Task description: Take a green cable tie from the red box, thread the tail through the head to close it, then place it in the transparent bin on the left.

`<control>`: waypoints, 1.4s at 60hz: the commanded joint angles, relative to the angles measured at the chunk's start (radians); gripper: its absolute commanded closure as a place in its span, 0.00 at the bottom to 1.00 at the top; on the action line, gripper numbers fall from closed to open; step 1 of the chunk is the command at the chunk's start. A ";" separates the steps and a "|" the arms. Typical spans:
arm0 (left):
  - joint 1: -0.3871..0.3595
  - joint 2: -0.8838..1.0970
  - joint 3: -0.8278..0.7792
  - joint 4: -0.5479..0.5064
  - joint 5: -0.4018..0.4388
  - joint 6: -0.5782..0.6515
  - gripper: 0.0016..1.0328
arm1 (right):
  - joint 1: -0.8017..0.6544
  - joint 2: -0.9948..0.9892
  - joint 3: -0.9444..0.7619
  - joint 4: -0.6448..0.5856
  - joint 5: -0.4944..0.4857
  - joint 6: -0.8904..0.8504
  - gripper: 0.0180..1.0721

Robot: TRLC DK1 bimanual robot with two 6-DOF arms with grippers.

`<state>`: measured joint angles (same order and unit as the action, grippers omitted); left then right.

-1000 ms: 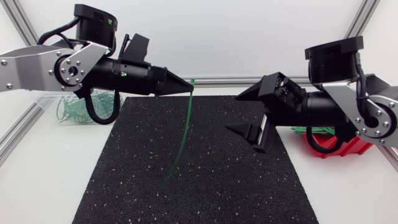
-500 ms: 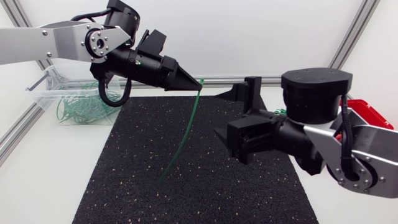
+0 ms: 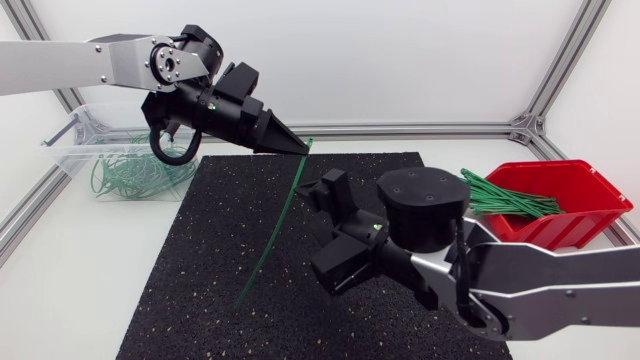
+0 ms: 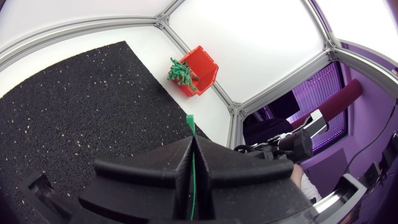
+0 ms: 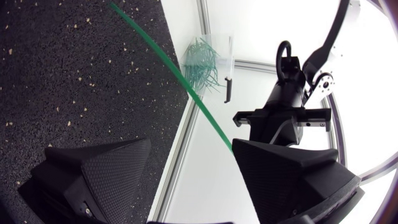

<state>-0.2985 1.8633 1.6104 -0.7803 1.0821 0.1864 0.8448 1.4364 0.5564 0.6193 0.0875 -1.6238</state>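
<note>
Red box (image 3: 580,226): sitting at worktop's right edge, holding green ties (image 3: 505,197).
Clear bin (image 3: 68,140): at back-left corner, holding green loops (image 3: 125,176).
Cable tie (image 3: 281,220): hanging over mat's (image 3: 200,300) back edge, L gripper (image 3: 300,150) fingers clamping it below head.
R gripper (image 5: 191,146): fingers standing apart, tie crossing ahead of their gap.
Hidden: tail tip fading into mat; touch w/ R finger unclear.

There are two end effectors, the left end effector (image 3: 298,150) and the right end effector (image 3: 322,230), one black mat (image 3: 200,260), one red box (image 3: 592,216), one transparent bin (image 3: 68,150) and one separate green cable tie (image 3: 268,248).

Open green cable tie (image 3: 291,203), head-up in left pincer (image 3: 301,150), tail low; more in red box (image 3: 575,228), transparent bin (image 3: 72,150).
</note>
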 commanded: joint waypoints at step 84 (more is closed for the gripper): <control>0.099 0.244 0.304 -0.537 0.174 0.259 0.97 | 0.297 0.355 0.099 0.324 0.063 -0.162 0.67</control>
<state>-0.1982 2.0777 1.8793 -1.2980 1.2350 0.4458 1.1244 1.7771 0.6472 0.9211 0.1398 -1.7588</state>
